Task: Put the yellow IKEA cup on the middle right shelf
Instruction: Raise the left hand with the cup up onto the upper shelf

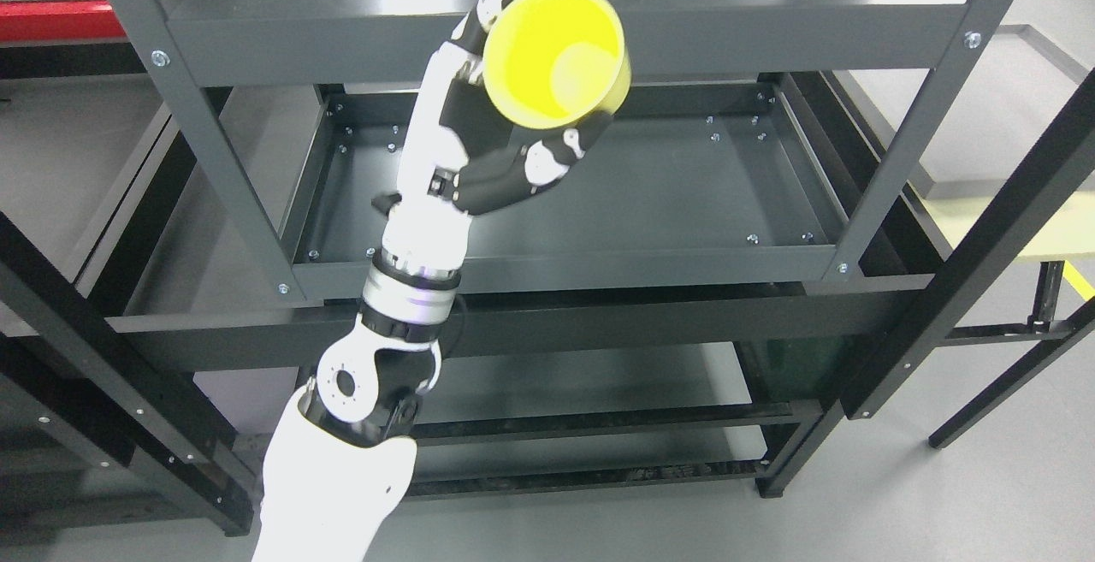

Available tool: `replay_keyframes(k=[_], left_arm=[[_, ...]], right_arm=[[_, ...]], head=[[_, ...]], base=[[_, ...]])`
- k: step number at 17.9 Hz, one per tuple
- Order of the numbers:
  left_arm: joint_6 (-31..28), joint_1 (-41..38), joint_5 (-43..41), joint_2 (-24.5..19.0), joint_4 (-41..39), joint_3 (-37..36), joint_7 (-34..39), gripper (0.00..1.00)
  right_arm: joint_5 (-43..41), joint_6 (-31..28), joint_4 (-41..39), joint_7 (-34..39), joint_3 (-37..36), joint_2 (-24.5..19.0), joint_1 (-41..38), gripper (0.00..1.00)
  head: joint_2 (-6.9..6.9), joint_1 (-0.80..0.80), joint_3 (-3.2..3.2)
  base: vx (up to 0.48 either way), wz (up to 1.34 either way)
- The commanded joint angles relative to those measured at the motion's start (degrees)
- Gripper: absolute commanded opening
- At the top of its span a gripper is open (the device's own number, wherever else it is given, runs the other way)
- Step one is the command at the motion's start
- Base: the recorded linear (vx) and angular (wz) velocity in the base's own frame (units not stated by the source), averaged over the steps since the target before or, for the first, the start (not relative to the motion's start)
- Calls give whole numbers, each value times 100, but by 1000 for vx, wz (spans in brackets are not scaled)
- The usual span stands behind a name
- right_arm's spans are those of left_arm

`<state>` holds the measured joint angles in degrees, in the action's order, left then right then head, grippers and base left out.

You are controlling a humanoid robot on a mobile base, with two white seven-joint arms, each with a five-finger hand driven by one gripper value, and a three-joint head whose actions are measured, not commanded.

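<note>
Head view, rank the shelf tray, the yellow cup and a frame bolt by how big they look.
1. Shelf tray.
2. Yellow cup, though being nearer the camera enlarges it.
3. Frame bolt, far the smallest.

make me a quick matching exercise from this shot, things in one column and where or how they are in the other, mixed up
Things:
1. yellow cup
2. left hand
3. middle shelf
4. red bar

States or places:
A. dark tray with nothing resting on it
B. fingers wrapped around the cup
C. at the picture's upper left edge, behind the rack
D. held in the air, tilted so its open mouth faces the camera

Right pairs: 1-D, 2-B, 3-A, 4-C
</note>
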<state>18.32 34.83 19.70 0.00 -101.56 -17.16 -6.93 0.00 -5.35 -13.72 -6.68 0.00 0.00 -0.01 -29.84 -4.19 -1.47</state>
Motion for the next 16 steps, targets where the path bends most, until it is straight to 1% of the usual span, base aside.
replay_keyframes(k=[1, 4, 6, 8, 10, 12, 14, 16], left_arm=[[-4, 1210, 8, -100, -4, -524, 34, 2], [-65, 1509, 16, -100, -4, -630, 139, 1], [-397, 1754, 139, -100, -4, -648, 515, 1], [-1011, 1974, 401, -100, -4, -691, 981, 1], [-1705, 2246, 902, -100, 5, -902, 1456, 1], [-2268, 2537, 1027, -100, 5, -1226, 1965, 1], [-3076, 2783, 1158, -100, 22, -1569, 2563, 0], [-3439, 2863, 1876, -100, 267, -1720, 2958, 0]], right_arm=[[-141, -2, 1, 0, 97, 100, -78, 99], [-141, -2, 1, 0, 97, 100, -78, 99], [-141, -2, 1, 0, 97, 100, -78, 99], [-141, -2, 1, 0, 97, 100, -78, 99], [-141, -2, 1, 0, 97, 100, -78, 99], [-141, -2, 1, 0, 97, 100, -78, 99], [-141, -2, 1, 0, 97, 100, -78, 99], [-141, -2, 1, 0, 97, 100, -78, 99]], head=[[0, 0, 0], [0, 0, 0], [0, 0, 0], [0, 0, 0], [1, 0, 0], [1, 0, 0], [0, 0, 0], [1, 0, 0]], base=[[127, 18], [158, 78], [183, 168], [154, 215], [76, 187], [21, 57], [-22, -28], [-1, 7]])
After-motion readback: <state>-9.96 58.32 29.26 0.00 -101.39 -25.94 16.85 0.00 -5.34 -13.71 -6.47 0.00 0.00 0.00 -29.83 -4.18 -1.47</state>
